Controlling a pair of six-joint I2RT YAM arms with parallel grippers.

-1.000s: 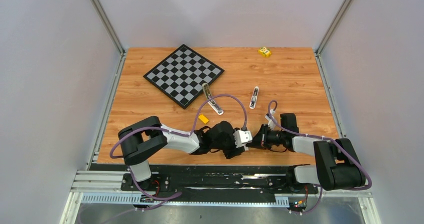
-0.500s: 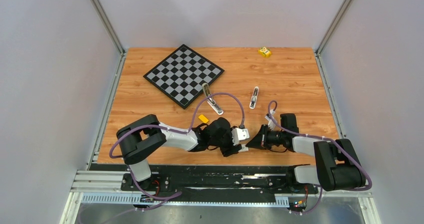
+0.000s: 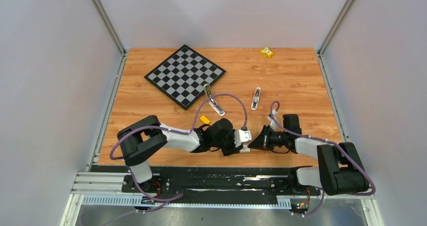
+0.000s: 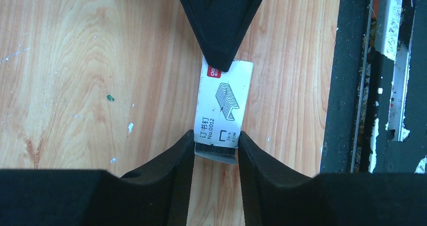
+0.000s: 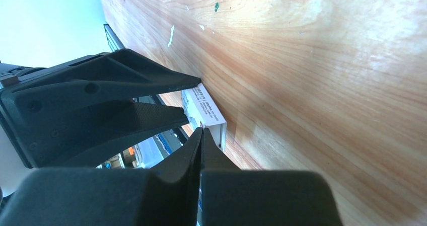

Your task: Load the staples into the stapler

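A small white labelled box [image 4: 224,102] lies on the wood near the table's front edge. My left gripper [image 4: 215,138] is shut on its near end, one finger against each side. Grey ridged staples [image 4: 215,149] show inside that open end. My right gripper [image 5: 201,130] is shut, with its pointed tip pressed on the box's [image 5: 209,113] far end. In the top view both grippers meet low in the middle, left gripper [image 3: 245,145] and right gripper [image 3: 254,144]. The stapler [image 3: 213,99] lies open farther back, by the chessboard's corner.
A chessboard [image 3: 184,75] lies at the back left. A small yellow block [image 3: 204,119] rests just behind my left arm, and another yellow piece [image 3: 266,52] at the back edge. A slim pale-and-dark oblong piece [image 3: 257,98] lies right of the stapler. The black base rail [image 4: 347,85] runs close beside the box.
My left gripper's jaws have closed in onto the sides of the white box, and the left wrist has shifted slightly. The right gripper has stayed shut at the box's end.
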